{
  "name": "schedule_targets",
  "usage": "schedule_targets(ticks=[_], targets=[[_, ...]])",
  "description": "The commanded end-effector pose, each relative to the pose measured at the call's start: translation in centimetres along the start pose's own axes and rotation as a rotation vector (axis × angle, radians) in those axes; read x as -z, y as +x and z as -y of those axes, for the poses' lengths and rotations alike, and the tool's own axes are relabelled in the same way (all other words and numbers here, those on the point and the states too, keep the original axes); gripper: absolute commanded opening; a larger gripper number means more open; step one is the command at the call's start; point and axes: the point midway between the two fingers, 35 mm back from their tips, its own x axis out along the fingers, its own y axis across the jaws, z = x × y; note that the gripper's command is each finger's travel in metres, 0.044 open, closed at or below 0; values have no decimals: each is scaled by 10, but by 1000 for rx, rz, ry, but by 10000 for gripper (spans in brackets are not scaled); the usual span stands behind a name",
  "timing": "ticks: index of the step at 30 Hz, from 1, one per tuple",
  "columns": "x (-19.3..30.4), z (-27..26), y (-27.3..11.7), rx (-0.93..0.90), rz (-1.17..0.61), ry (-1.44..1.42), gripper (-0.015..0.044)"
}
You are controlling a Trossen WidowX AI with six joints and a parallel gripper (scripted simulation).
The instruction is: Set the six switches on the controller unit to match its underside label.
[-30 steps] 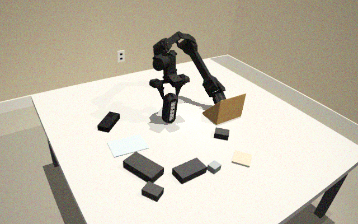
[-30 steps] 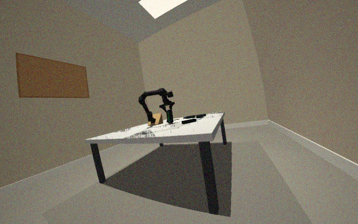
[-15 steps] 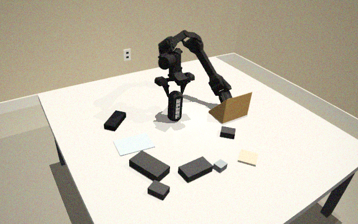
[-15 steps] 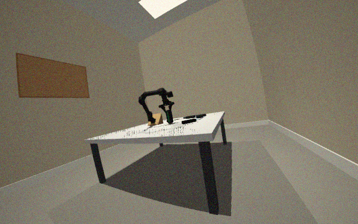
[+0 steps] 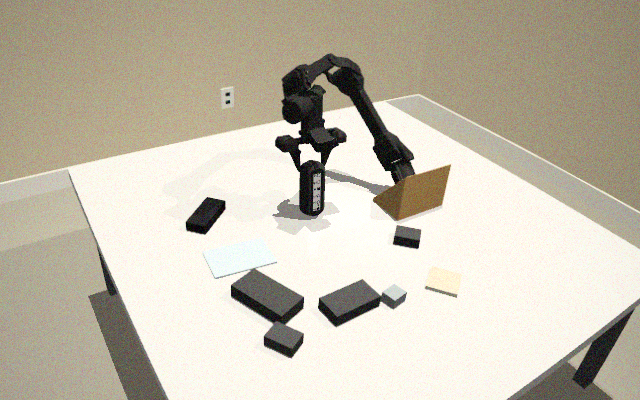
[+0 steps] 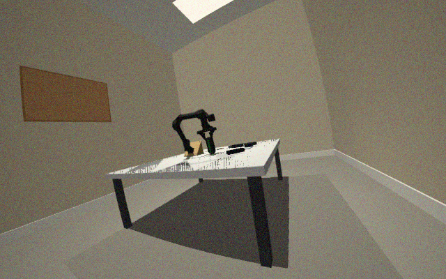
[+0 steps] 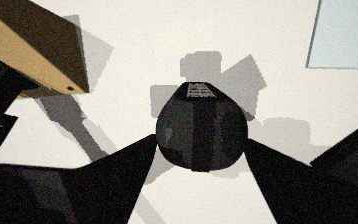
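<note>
The dark grey controller unit [image 5: 305, 192] [image 6: 212, 146] [image 7: 205, 137] stands on end, long axis near upright, its upper end between the two fingertips. My gripper [image 5: 312, 166] [image 6: 208, 136] [image 7: 199, 141] points down and is shut on it. The unit's white label [image 5: 316, 191] [image 7: 200, 90] faces the top view; its dark squares are too small and blurred to read surely. Green shows on the unit's other face in the exterior view, but the single switches cannot be told apart. The lower end is at or just above the bench; which, I cannot tell.
A wooden wedge [image 5: 425, 194] [image 7: 10, 37] stands beside the arm's base. A pale blue plate [image 5: 240, 258] [image 7: 347, 35], a black block [image 5: 206, 215], two larger dark modules [image 5: 267, 295] [image 5: 349, 301], two small dark blocks [image 5: 283, 339] [image 5: 407, 236], a grey cube [image 5: 394, 295] and a beige tile [image 5: 443, 281] lie around.
</note>
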Motion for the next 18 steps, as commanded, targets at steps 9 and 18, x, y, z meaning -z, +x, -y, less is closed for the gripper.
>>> schedule_targets(ticks=[9, 18], targets=[[13, 1, 2, -3, -37, 7, 337], [19, 0, 3, -3, -58, 7, 337]])
